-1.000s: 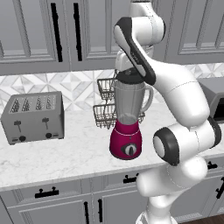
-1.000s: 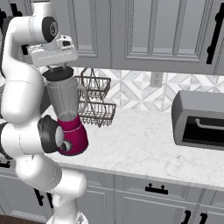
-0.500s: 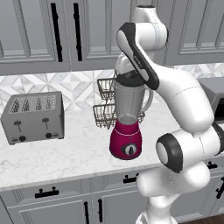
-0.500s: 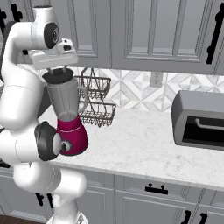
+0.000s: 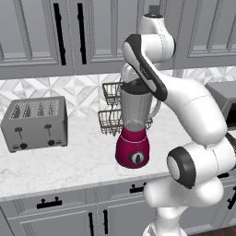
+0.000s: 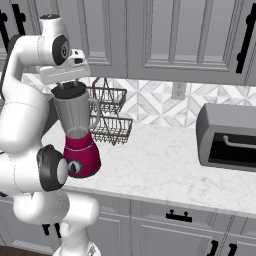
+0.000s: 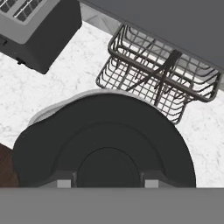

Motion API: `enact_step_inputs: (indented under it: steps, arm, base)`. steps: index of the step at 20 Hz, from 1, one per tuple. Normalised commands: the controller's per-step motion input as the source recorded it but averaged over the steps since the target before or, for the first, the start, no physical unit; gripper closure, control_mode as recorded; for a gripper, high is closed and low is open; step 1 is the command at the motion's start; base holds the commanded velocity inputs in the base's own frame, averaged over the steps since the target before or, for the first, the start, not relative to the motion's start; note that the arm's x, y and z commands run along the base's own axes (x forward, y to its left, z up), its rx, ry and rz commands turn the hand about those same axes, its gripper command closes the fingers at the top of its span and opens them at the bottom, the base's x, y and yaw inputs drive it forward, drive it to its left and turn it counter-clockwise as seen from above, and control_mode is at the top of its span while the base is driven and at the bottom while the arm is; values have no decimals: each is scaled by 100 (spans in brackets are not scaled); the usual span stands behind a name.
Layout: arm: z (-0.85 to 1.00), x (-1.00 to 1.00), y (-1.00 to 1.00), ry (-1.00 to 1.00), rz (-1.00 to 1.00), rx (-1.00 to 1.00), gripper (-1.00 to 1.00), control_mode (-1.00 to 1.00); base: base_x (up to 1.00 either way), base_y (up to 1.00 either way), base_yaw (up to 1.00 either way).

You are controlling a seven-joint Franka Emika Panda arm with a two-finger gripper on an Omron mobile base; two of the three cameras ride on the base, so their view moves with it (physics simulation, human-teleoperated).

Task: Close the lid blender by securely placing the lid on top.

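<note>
The lid (image 7: 105,144) is sitting right on the blender (image 5: 133,133), capping the rim of the clear jar, with the magenta base standing on the marble counter (image 5: 69,161) near the front edge. The gripper (image 6: 70,86) is hanging directly over the blender's top, pressed down close against the lid, and in the hand view the two finger tips (image 7: 63,183) are showing at the middle of the lid, spread to either side of its raised centre knob; whether they are actually pinching it or standing free, I cannot tell. Behind the blender, a two-tier wire basket (image 5: 113,108) is standing close to the jar against the tiled wall. Off to the blender's left, the grey toaster (image 5: 36,123) is sitting well apart, leaving bare counter between. To the blender's right, a long stretch of open marble is running out to the dark toaster oven (image 6: 227,136).
</note>
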Motion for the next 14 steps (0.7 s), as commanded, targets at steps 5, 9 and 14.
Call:
enact_step_inputs:
  steps: [5,9,14]
  arm:
    - [0,1,3,0,0,0,100,-100]
    - [-2,0,7,-3,0,3,100,-100]
    - [0,6,11,-7,0,6,100,-100]
  base:
    - [0,0,0]
    - [0,0,0]
    - [0,0,0]
